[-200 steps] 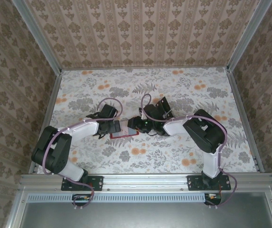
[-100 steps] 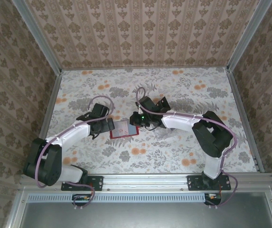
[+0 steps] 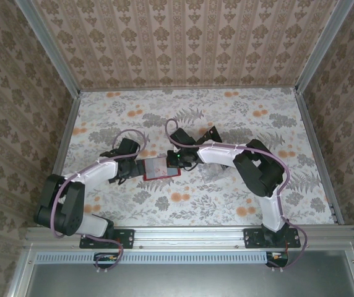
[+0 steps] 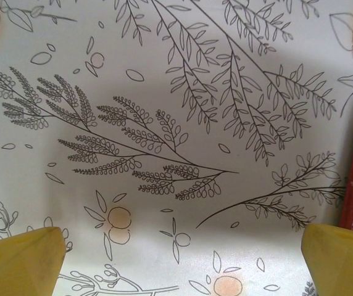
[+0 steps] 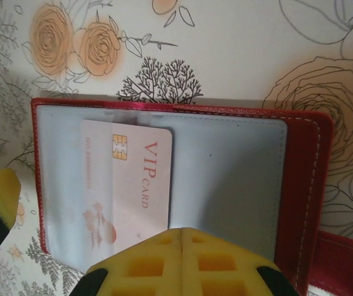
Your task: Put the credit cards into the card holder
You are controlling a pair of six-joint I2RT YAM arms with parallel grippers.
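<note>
Closest to my right wrist camera, the right gripper (image 5: 182,243) has its yellow fingers pressed together with nothing visibly between them, and its tips sit at the near edge of the card (image 5: 127,179). I can't tell whether they touch it. The card is pale pink, marked VIP, and lies on the grey inner side of the open wallet (image 5: 301,185), toward its left. The card's left strip looks hazed, as if under a clear sleeve, while the rest is bare, so I judge it only partly seated.

The step looks like nudging it home with the closed tips. I'd keep them low and square on the card's edge and push along the pocket's line, not across it. I'd creep, so the card neither buckles nor rides over the sleeve lip.

The wallet may skate under that push. The left gripper (image 4: 179,262) hangs low over the table (image 4: 164,74), fingers spread wide, with the wallet's red edge just beside its right finger. I'd brace that edge first.

From above, the wallet lies mid-table between the two grippers, with floral cloth beyond
</note>
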